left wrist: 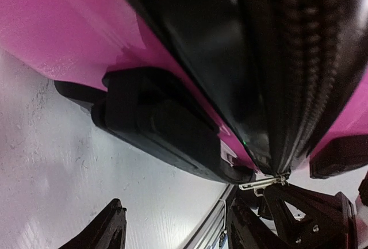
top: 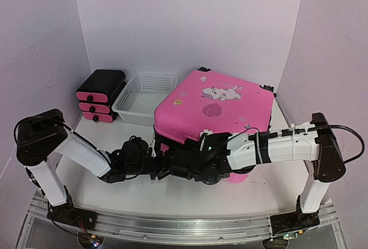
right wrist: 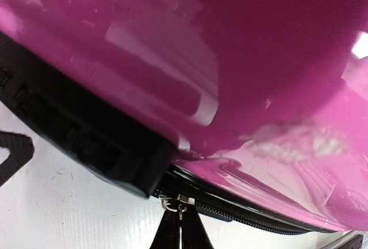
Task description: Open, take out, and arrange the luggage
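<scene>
luggage: glossy pink hard-shell suitcase [top: 213,108] lying flat, right of bench [top: 98,194] centre | around: white mesh plastic basket [top: 129,110] just beside its far-left corner; black drawer unit with pink fronts [top: 102,95] beyond, bench far-left corner | left jaws: parted, empty, facing near-side black fitting [left wrist: 167,128] | right jaws: clenched on metal zipper pull [right wrist: 174,203]

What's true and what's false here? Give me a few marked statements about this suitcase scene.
1. The luggage is pink, with stickers on top. True.
2. The white basket sits between the drawer unit and the luggage. True.
3. The right tool is wide open. False: it is shut on the zipper pull.
4. The left tool grips a wheel. False: it is open and holds nothing.
</scene>
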